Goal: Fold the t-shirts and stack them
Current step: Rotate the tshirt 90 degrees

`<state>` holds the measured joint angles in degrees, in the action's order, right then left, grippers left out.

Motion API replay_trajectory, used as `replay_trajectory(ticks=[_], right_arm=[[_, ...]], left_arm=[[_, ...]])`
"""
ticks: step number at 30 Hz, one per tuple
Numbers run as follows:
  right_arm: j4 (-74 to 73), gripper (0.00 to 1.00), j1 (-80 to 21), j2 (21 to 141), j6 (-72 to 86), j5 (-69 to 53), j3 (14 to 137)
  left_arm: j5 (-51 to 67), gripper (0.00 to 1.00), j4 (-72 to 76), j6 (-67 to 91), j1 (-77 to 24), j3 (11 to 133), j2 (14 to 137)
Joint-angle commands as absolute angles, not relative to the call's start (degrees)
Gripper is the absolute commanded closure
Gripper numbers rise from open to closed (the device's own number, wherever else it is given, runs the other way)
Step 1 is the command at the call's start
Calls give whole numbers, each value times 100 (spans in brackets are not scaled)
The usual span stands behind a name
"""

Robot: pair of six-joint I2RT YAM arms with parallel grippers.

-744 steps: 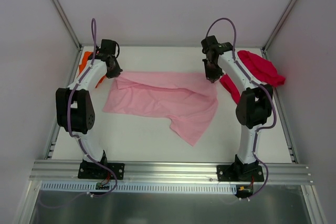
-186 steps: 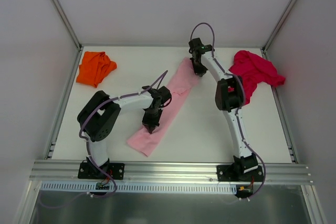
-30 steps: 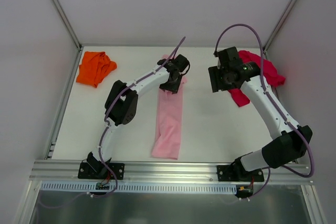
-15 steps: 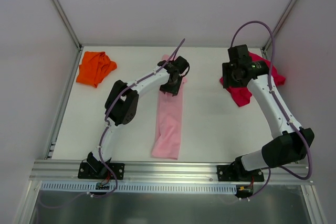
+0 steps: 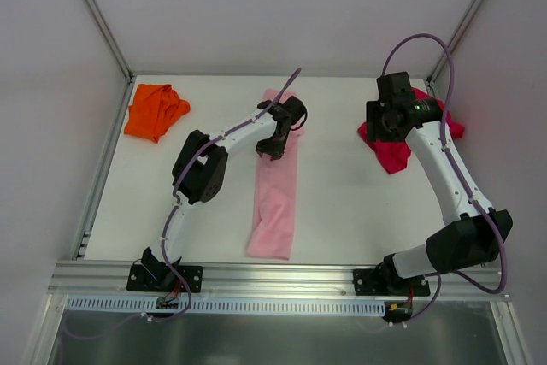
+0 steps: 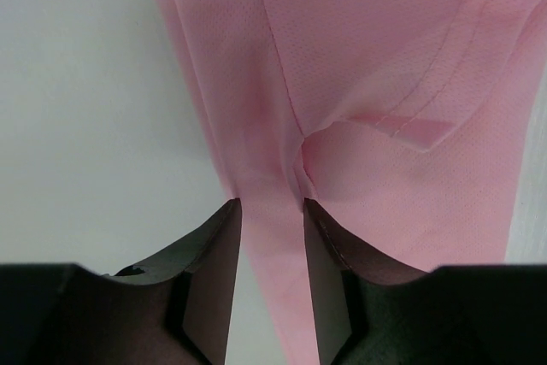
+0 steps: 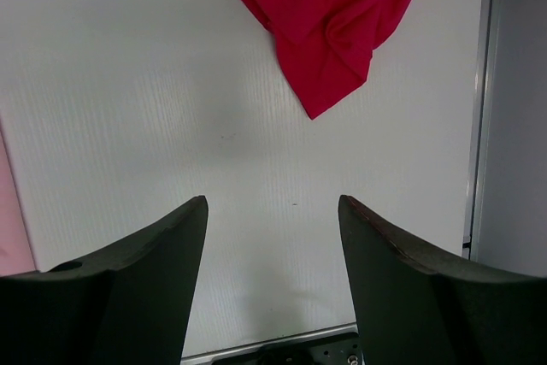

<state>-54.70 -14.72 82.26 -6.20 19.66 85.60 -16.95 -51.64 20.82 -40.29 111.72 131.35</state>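
Three shirts lie on the white table [image 5: 342,211], well apart from one another. The pink shirt [image 5: 275,203] is folded into a long narrow strip. It runs from just short of the near edge, about midway along it, up toward the far edge, leaning slightly to the right as it goes. Over the far half of that strip, the left claw [image 6: 272,245] has its two fingers drawn close together on a ridge of the pink cloth, which puckers right at the fingertips. Further right, the right claw [image 7: 272,203] hangs above bare tabletop with its fingers spread wide and nothing between them. Just beyond it, the red shirt [image 7: 329,14] sits crumpled in the far right corner, one pointed flap reaching toward the claw. The orange shirt [image 5: 155,108] is bunched in the far left corner.
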Motion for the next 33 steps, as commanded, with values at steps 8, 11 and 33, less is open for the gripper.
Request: replay_trajectory(ticks=[8, 11, 33], right_arm=[[-5344, 33, -1477, 8077, -624, 1600, 8666], [-5309, 32, -1485, 8077, -633, 1573, 8640], [-5247, 33, -1476, 8060, -686, 1371, 8420]], left_arm=[[-1960, 76, -5238, 2074, -3981, 11013, 13096], [-1969, 90, -5238, 2057, -3955, 10952, 13113], [-2954, 100, -5485, 2672, -3691, 10530, 12595]])
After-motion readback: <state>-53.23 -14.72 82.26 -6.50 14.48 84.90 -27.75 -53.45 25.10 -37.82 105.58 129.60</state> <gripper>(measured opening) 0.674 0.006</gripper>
